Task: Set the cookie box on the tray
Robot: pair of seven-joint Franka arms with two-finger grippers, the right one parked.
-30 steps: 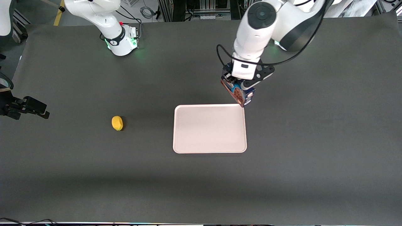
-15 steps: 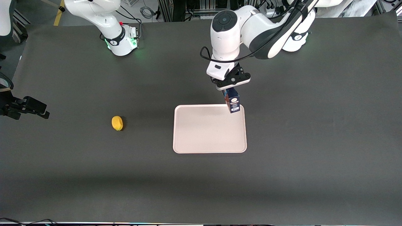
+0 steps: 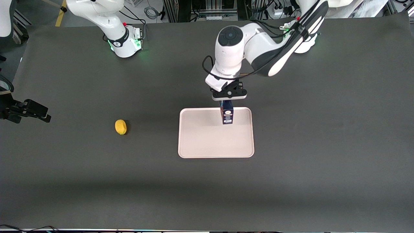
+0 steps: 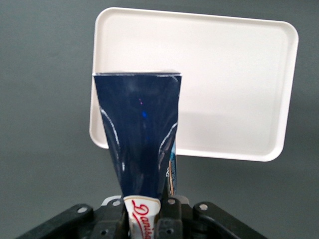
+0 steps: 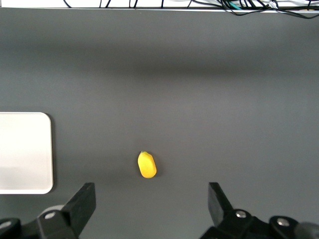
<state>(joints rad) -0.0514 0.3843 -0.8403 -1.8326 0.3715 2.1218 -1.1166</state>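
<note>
We are holding the slim dark navy-blue cookie box [image 3: 227, 116] in the left arm's gripper [image 3: 228, 98], whose fingers are clamping on the carton's upper end. In the wrist view the box [image 4: 140, 144] is hanging straight down from the gripper [image 4: 147, 209], and its side walls are pinching inward toward the grip. Its long axis is standing upright, roughly square to the bench [image 3: 323, 136].

The box is hanging over the large flat pale pinkish-white rectangular tray [image 3: 197, 142], above the part of it farthest from the front camera and a little toward the working arm's end. In the wrist view the box's lower end is overlapping the tray [image 4: 239, 79] near one rim. We cannot tell whether that lower end is touching the tray floor or hanging just above it.

The relation governing the next move, as we are judging it, is vertical: the tray lies directly below the held box, so a short descent and a release should suffice. Because the carton is tall and slim, we are expecting it to tip if let go before it is seated.

A small yellow roundish lump [image 3: 120, 127] is lying well apart, toward the parked arm's end.
</note>
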